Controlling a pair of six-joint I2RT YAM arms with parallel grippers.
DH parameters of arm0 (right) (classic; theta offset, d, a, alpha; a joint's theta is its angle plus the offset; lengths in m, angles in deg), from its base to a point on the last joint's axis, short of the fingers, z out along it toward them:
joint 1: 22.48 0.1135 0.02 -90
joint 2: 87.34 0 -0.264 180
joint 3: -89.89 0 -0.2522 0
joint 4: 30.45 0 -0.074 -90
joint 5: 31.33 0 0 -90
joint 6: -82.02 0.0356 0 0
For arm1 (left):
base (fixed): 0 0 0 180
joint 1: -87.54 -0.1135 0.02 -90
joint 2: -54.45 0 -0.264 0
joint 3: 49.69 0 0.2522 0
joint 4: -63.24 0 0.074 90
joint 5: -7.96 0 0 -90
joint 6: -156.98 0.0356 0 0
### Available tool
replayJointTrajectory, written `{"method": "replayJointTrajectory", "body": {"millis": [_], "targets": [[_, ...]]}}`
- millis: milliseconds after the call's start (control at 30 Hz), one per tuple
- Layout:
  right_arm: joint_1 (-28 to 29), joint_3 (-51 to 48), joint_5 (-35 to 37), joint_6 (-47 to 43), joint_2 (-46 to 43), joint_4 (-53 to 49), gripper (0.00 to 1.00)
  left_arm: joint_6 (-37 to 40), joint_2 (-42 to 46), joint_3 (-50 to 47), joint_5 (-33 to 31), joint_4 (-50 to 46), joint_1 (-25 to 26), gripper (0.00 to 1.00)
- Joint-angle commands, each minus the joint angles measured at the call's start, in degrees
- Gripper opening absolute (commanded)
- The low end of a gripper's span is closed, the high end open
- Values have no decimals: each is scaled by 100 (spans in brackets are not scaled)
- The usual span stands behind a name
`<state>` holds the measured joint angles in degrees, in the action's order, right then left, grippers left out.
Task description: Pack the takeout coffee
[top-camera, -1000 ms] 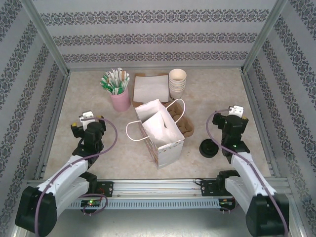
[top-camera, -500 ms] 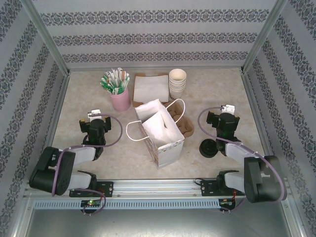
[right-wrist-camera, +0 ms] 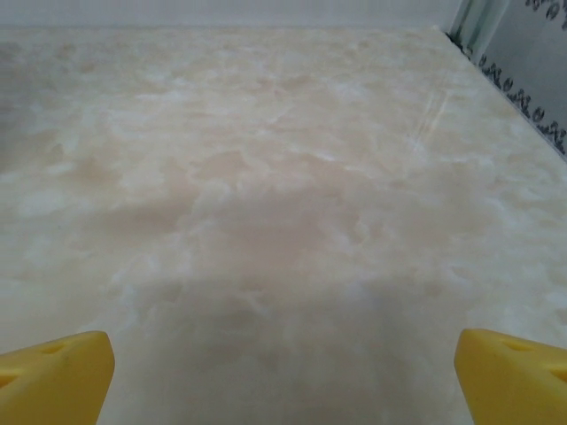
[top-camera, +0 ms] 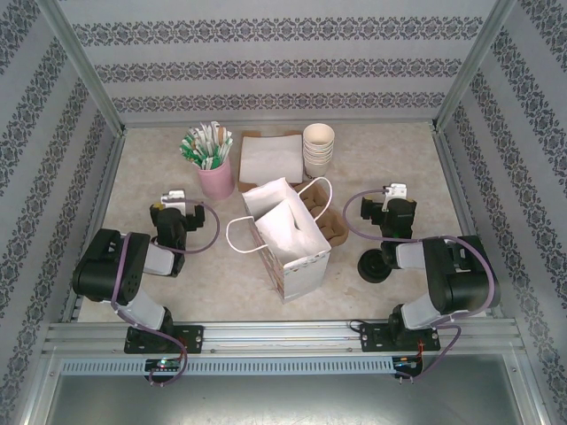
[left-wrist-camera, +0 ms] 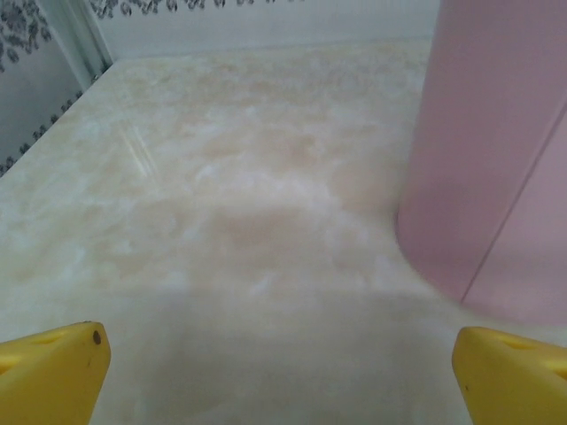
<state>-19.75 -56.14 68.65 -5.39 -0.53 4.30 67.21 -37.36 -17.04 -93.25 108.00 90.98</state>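
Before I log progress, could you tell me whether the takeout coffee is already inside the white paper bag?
No, only black lids lie on the table right of the white paper bag, outside it.

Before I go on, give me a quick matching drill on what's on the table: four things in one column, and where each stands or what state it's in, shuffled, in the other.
Things:
1. black lids
2. white paper bag
3. pink cup
4. stack of paper cups

Places or states:
a. far side, lidless, just right of the napkins
b. mid-table, standing open
c. right of the bag, no cup underneath
d. holds green and white packets

Pairs: 1-c, 2-b, 3-d, 4-a.
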Motion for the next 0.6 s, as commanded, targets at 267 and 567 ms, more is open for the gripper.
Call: {"method": "replayJointTrajectory", "body": {"millis": [267, 567], "targets": [[-69, 133, -210, -38, -30, 351, 98, -155, 81, 236, 268, -279, -221, 100], [-76, 193, -578, -154, -22, 256, 98, -155, 81, 229, 265, -267, -222, 100]]}}
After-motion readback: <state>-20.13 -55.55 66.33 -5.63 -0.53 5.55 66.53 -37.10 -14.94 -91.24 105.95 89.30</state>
